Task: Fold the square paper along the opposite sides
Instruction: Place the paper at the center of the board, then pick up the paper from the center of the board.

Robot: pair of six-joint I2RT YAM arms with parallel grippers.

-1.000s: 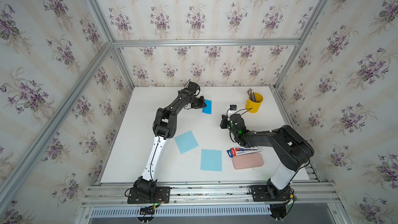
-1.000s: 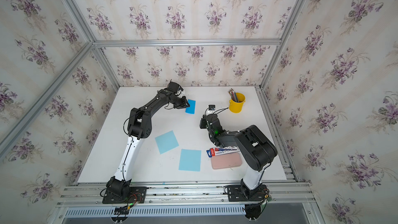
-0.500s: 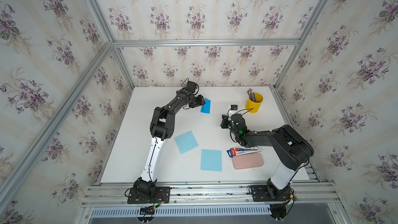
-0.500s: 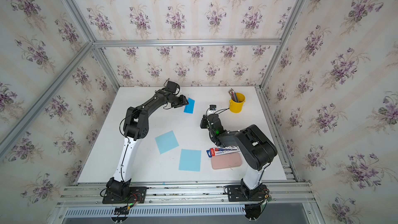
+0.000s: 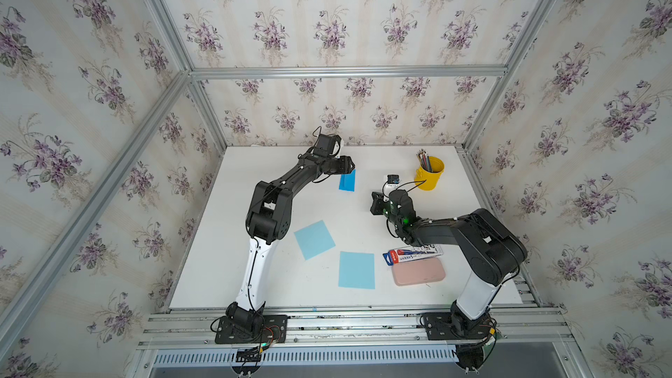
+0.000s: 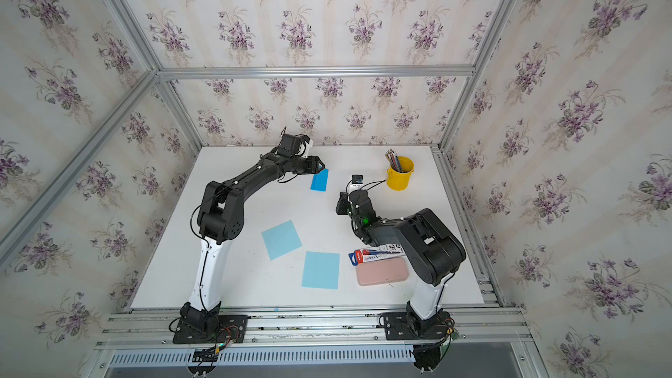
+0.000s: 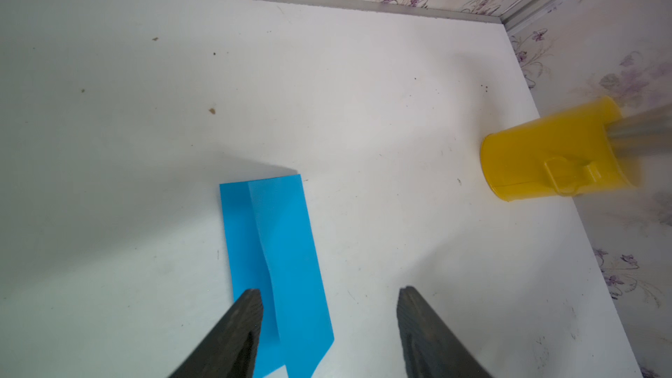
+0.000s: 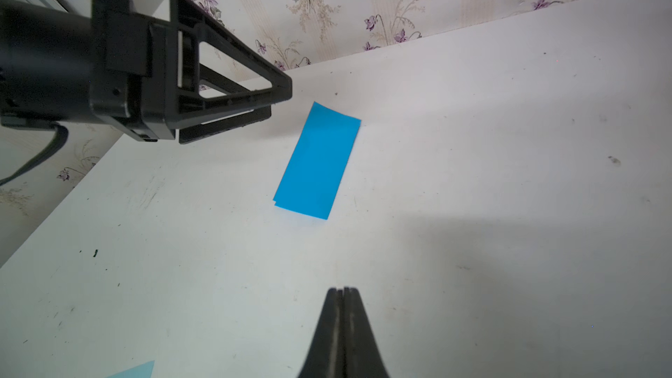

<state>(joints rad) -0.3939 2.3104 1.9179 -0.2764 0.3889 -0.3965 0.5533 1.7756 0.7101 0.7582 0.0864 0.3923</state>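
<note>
Folded paper (image 7: 283,249) lies free; left pincer (image 7: 331,292) spread; right pincer (image 8: 342,290) closed; package (image 5: 412,252) print illegible.

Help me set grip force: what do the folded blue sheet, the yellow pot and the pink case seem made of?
Folded blue sheet: thin matte paper; it holds a sharp crease and one corner lifts.
Yellow pot: probably painted sheet metal, glossy, with a base seam and a riveted-looking bracket.
Pink case: smooth, matte, rounded corners; plastic or leatherette, too small to tell.
</note>
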